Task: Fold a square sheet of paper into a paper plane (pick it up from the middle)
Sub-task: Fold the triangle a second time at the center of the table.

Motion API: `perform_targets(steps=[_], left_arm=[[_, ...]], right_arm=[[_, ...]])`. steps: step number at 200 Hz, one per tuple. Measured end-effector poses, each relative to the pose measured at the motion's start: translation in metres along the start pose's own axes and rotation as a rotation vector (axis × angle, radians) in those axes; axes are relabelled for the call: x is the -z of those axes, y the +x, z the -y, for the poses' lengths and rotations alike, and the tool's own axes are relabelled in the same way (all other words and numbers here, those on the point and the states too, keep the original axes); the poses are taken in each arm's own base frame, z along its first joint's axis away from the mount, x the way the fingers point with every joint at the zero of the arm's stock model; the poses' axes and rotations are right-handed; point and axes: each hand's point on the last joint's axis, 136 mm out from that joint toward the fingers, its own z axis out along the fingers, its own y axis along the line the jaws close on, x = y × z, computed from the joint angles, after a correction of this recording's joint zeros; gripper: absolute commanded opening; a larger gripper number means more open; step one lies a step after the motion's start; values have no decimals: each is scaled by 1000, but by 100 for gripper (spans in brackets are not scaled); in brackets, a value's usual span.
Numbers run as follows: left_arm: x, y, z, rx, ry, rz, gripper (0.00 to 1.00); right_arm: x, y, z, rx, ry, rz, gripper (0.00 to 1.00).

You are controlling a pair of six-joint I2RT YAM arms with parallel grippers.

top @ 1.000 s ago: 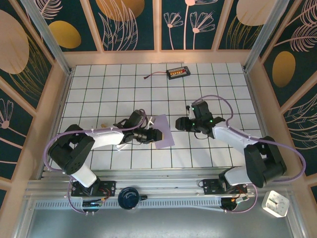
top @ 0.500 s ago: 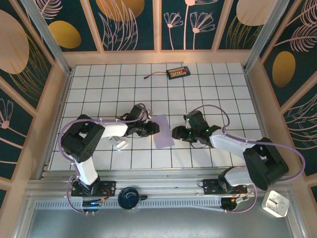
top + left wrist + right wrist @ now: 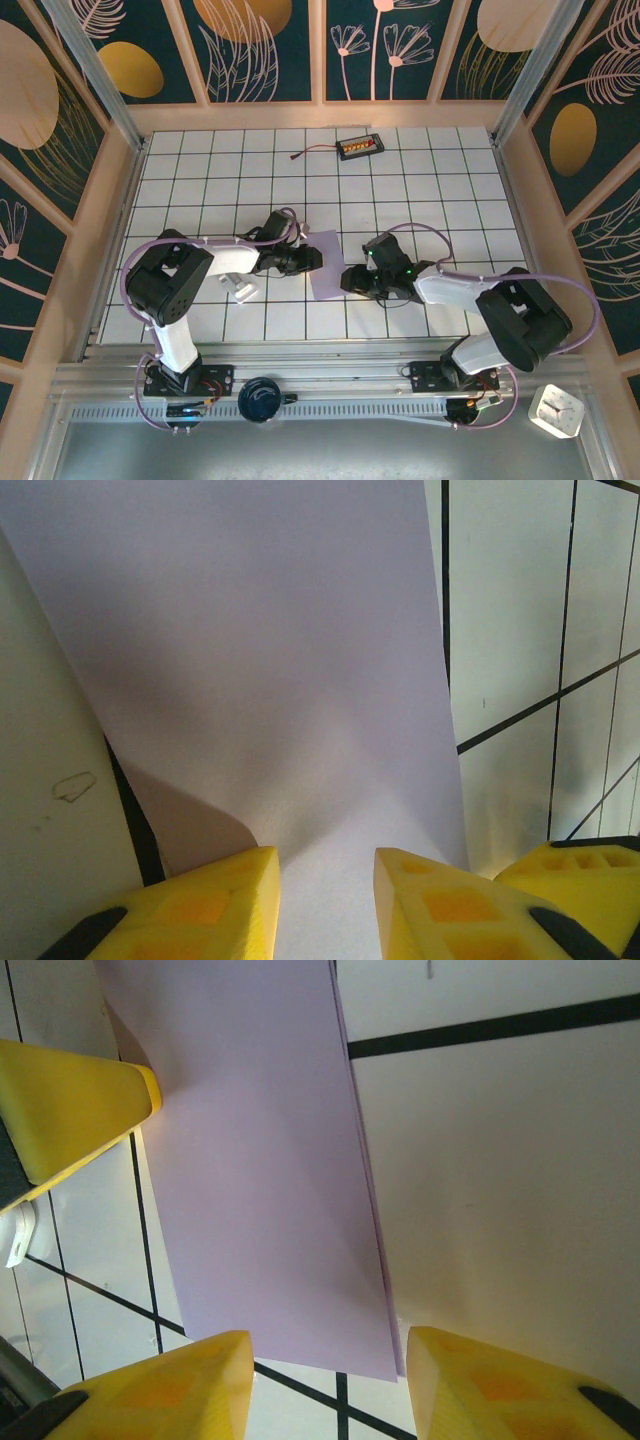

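The square sheet of paper (image 3: 329, 266) lies folded into a narrow lavender strip on the tiled table. My left gripper (image 3: 317, 260) is at its left edge, fingers apart and resting on the paper (image 3: 300, 680), whose near edge curls up slightly beside one finger (image 3: 215, 900). My right gripper (image 3: 349, 279) is at the strip's lower right corner, open, its fingertips either side of the paper's corner (image 3: 270, 1210) and just short of it. The doubled edge shows along the strip's right side in the right wrist view. No finished paper plane shows.
A small silvery-white block (image 3: 243, 290) lies by the left forearm. A black box with orange parts (image 3: 358, 148) and its cable sit at the table's far edge. The left gripper's yellow finger (image 3: 70, 1110) shows across the strip from the right gripper.
The right gripper moved left and nearer to the strip's corner, its jaws narrowing. The left arm changed pose and its gripper settled at the left edge, narrowing slightly.
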Motion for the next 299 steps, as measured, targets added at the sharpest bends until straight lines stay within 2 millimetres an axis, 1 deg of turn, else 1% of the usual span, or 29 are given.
perform_targets(steps=[43, 146, 161, 201, 263, 299], left_arm=[[0, 0, 0, -3, -1, -1, 31], [0, 0, 0, -17, -8, -9, 31], [0, 0, 0, -20, -8, -9, 31], [0, 0, 0, -23, -11, -11, 31], [-1, 0, 0, -20, -14, -16, 31], [-1, 0, 0, -25, -17, -19, 31]], right_arm=[[-5, 0, 0, -6, -2, -3, 43], [-9, -1, -9, -12, -42, -2, 41], [-9, -2, -10, -10, -46, 2, 42], [-9, -6, -15, -8, -71, 18, 48], [-8, -11, -23, 14, -129, 45, 51], [-5, -22, -26, 21, -157, 76, 51]])
